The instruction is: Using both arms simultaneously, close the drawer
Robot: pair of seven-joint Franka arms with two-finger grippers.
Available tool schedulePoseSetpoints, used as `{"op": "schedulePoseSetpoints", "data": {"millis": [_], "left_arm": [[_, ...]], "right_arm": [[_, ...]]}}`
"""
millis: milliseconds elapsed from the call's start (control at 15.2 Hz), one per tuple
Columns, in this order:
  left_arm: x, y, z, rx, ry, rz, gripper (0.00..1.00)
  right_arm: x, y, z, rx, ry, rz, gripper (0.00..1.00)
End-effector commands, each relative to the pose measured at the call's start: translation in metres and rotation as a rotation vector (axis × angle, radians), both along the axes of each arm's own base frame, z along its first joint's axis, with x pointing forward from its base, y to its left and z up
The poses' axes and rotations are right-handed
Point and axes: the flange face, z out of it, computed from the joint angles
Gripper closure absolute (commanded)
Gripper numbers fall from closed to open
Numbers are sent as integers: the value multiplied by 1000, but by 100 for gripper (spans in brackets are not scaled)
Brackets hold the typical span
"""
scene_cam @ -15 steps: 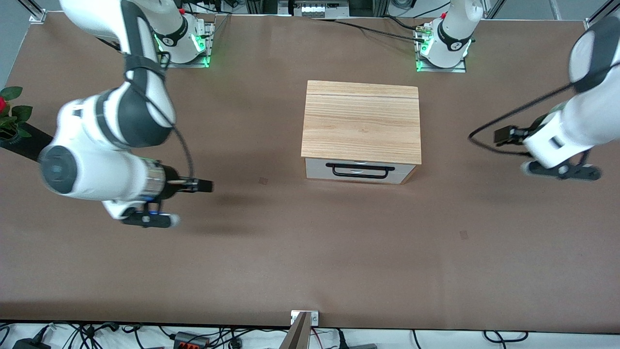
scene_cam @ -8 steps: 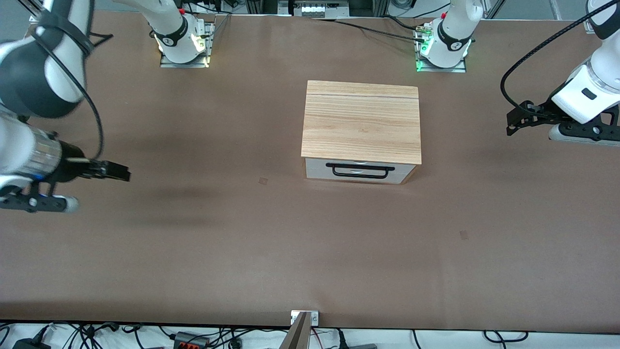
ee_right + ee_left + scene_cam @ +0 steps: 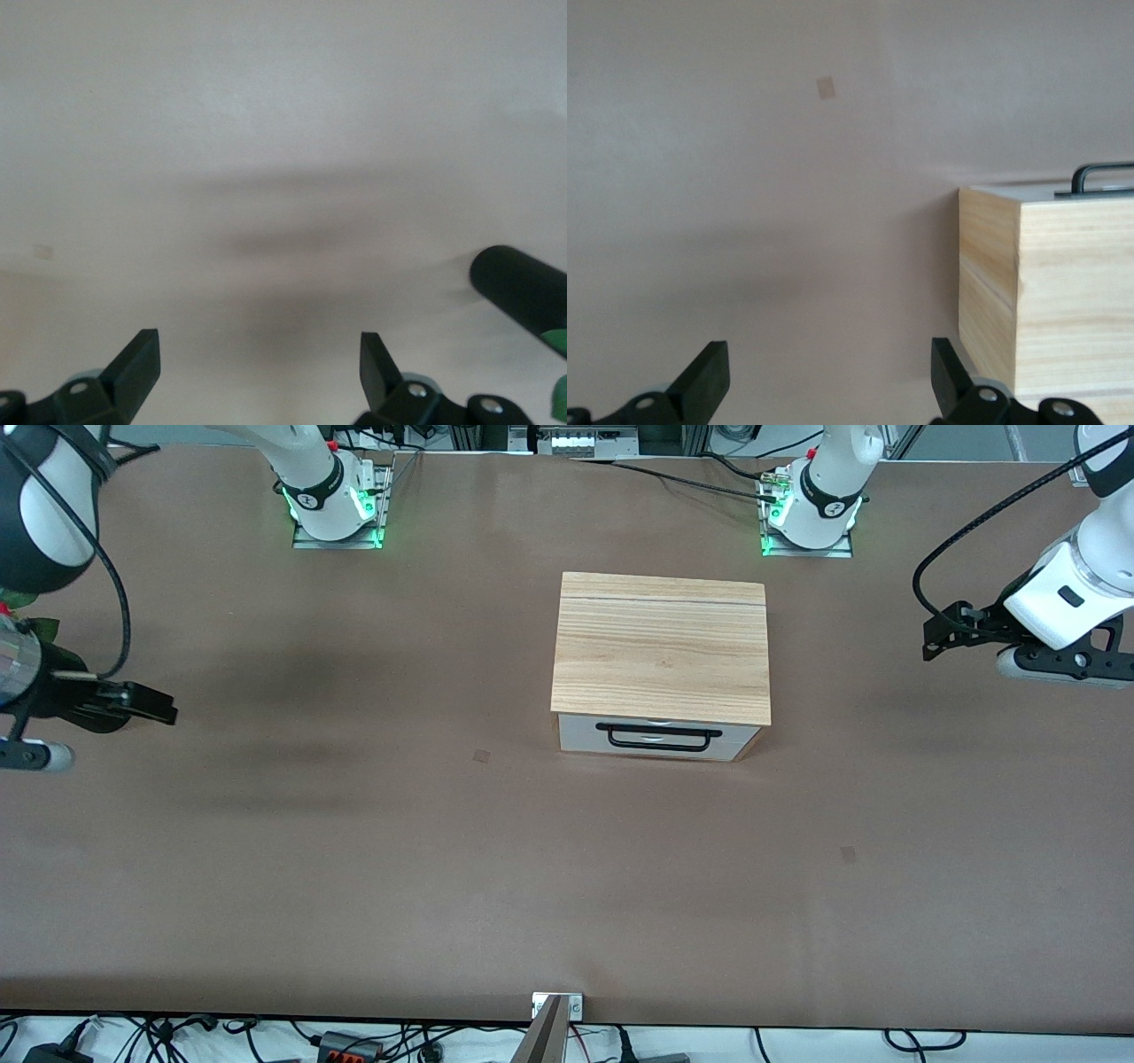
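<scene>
The oak-grain box stands mid-table. The drawer faces the front camera; its white front and black bar handle lie about flush with the box, and no wood-brown inside shows. My right gripper is open and empty over the table at the right arm's end, far from the box. My left gripper is open and empty over the left arm's end. In the left wrist view the box's side and the handle show past my open gripper. In the right wrist view the gripper is over bare table.
A potted plant stands at the table's edge by the right arm; a black cylinder shows in the right wrist view. Small tape squares mark the brown table. The arm bases stand along the table's edge.
The right arm has swung away from the box toward its own end of the table. The right gripper moved a long way outward. The drawer has not moved.
</scene>
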Motion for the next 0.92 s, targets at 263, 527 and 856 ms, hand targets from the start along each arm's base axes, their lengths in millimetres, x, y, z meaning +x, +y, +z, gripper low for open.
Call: {"op": "schedulePoseSetpoints", "data": {"millis": [263, 527, 856], "left_arm": [[1, 6, 21, -3, 12, -1, 0], [3, 8, 25, -2, 0, 3, 0], [3, 7, 28, -2, -8, 3, 0]], "right_arm": [[-51, 34, -11, 21, 16, 36, 0], [-68, 35, -17, -11, -26, 17, 0], [-79, 33, -3, -15, -10, 13, 0]]}}
